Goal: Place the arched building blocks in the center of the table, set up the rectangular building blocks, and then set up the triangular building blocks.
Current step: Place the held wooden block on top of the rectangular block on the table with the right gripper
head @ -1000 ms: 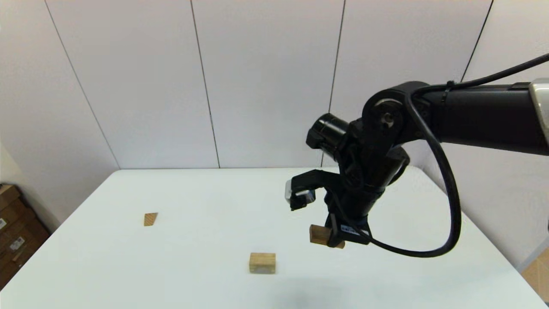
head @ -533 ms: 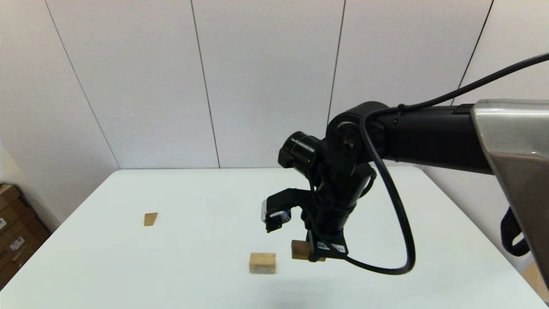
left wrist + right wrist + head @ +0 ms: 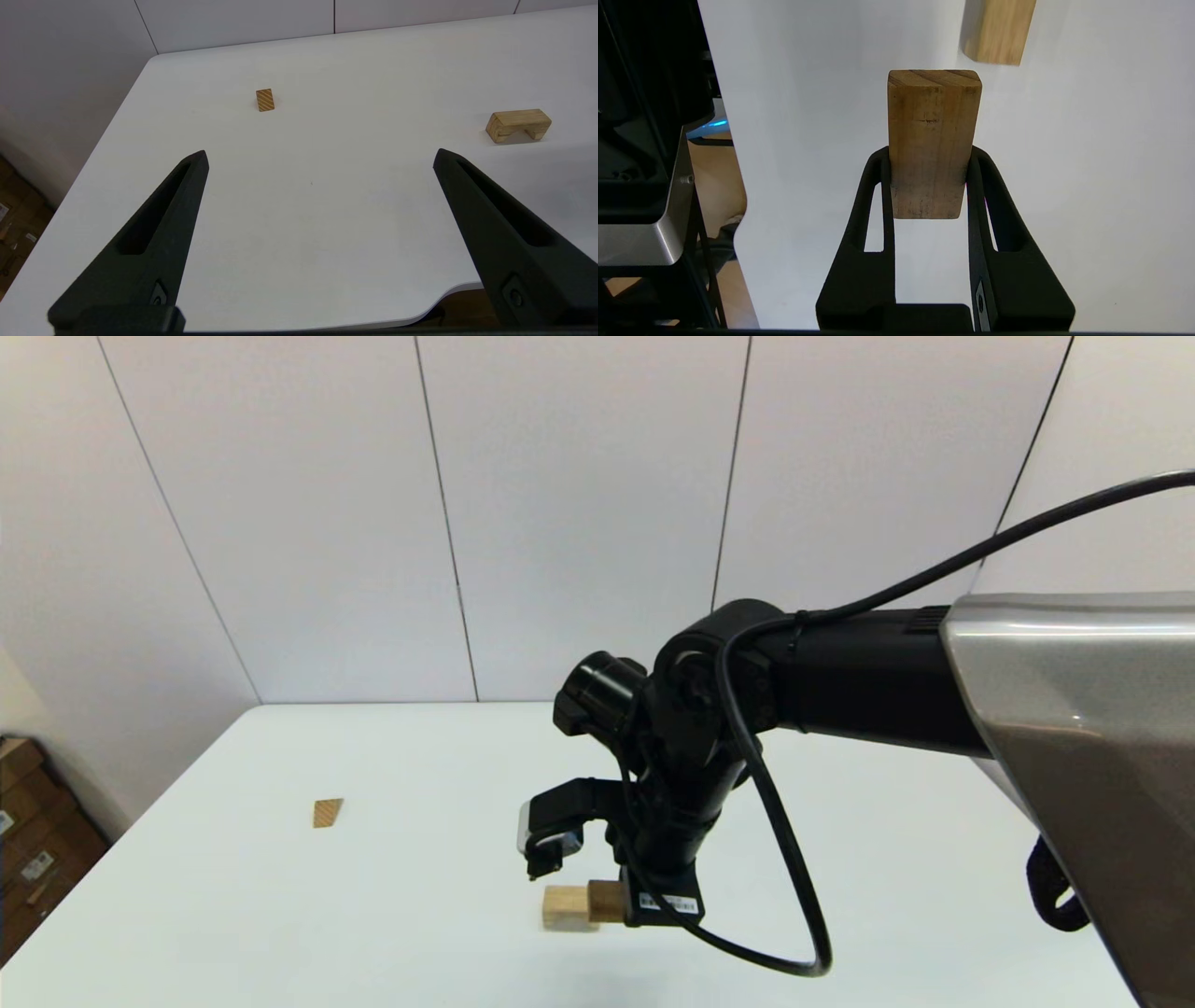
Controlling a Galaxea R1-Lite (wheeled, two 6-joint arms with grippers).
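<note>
Near the table's front middle, the arch stands on its two feet with the notch facing down, which the left wrist view shows plainly. That posture looks deliberate: feet down gives it a flat top for the next pieces to rest on.

Just beside it hangs the right gripper, pointing down, its fingers pinching the slab by the two broad faces. In the right wrist view the slab sticks out well past the fingertips, so about half its length is free (a grip near the middle of the piece, probably chosen so the free end can meet the arch or the table without the fingers getting in the way). From the head view the slab appears right against the arch's side, though whether the two touch cannot be told. The right wrist view shows the arch a little beyond the slab's far end.

Far off toward the table's left lies the wedge, untouched, well apart from both other blocks; the left wrist view shows its striped face.

The left gripper hovers over the near left part of the table with its fingers spread wide, holding nothing, seemingly waiting for the wedge's turn.
</note>
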